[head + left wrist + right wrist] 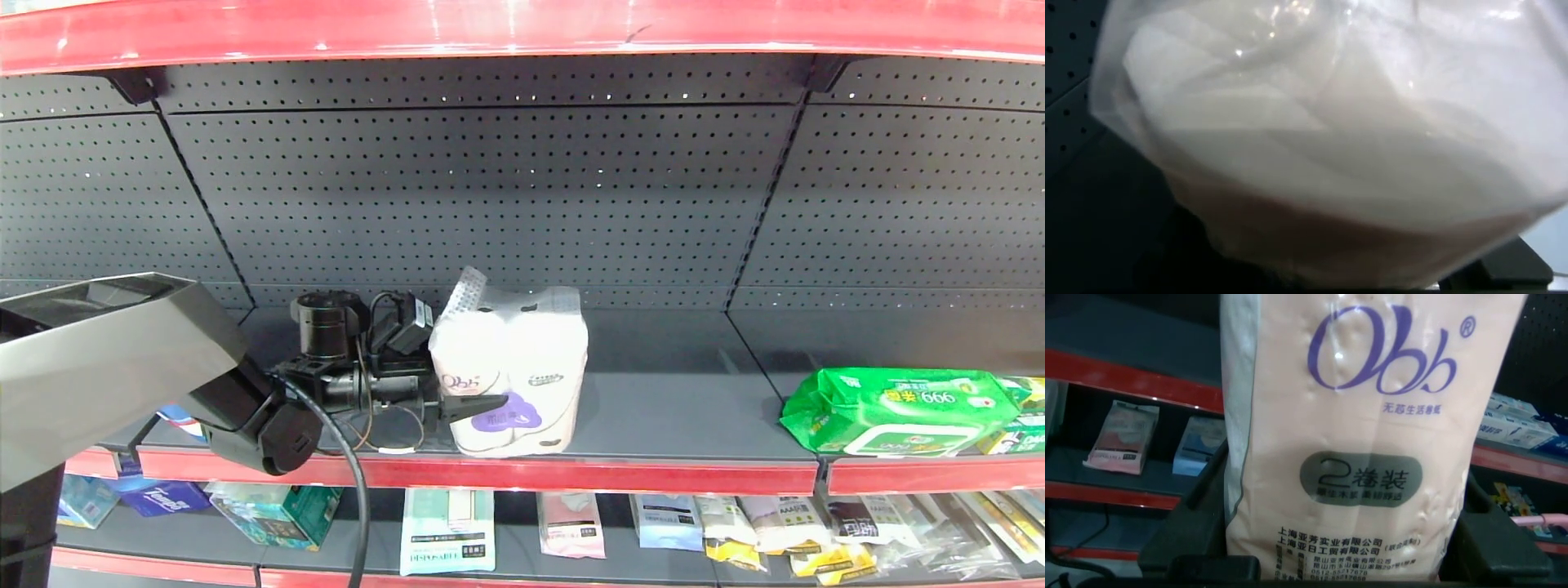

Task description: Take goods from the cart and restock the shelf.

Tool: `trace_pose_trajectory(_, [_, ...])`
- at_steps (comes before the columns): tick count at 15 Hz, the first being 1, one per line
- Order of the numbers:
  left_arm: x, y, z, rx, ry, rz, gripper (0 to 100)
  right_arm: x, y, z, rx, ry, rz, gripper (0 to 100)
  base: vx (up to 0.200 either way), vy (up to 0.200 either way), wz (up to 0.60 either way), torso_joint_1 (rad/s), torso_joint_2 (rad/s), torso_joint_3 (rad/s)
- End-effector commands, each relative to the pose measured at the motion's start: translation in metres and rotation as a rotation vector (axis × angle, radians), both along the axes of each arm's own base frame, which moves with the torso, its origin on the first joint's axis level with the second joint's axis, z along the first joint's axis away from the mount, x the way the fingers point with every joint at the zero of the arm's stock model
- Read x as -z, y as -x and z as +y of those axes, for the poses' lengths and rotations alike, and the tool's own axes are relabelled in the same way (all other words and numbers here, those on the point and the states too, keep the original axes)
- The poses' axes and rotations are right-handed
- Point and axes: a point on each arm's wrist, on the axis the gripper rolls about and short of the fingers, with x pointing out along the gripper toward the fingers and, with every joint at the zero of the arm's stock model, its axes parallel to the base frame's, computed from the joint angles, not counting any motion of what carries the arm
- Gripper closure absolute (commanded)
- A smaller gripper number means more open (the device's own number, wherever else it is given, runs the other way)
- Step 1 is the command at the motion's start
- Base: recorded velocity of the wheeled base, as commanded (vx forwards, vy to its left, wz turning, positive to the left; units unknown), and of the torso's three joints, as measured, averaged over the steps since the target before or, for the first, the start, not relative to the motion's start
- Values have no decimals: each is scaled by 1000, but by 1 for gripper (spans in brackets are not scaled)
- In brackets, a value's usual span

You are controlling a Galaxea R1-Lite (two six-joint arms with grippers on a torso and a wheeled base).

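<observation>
Light seems to come from overhead: it glares off the red shelf edge (522,28) above me and glints on the green wipes (890,408). The lower shelf (620,563) sits dimmer. At my left wrist the roll pack (1331,147) shows small bright highlights; the head view bows at its edges

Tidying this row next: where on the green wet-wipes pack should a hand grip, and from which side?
Probably the left end of the green wet-wipes pack, coming in over the shelf on its left. It lies flat, other packs crowd its right, and the sealed left end juts out free.
</observation>
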Motion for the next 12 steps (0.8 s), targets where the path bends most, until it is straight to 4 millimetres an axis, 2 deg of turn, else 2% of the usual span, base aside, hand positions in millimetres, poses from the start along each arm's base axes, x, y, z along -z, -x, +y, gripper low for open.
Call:
trace_pose_trajectory(1, [2, 0, -1, 3, -1, 3, 100, 0, 0, 0, 0, 0, -2, 100, 0, 0, 0, 0, 0, 0])
trace_pose_trajectory(9, [2, 0, -1, 41, 11, 10, 100, -1, 1, 0, 0, 0, -6, 100, 0, 0, 0, 0, 0, 0])
trace_pose_trajectory(12, [-3, -5, -3, 38, 17, -14, 100, -1, 0, 0, -2, 0, -3, 100, 0, 0, 0, 0, 0, 0])
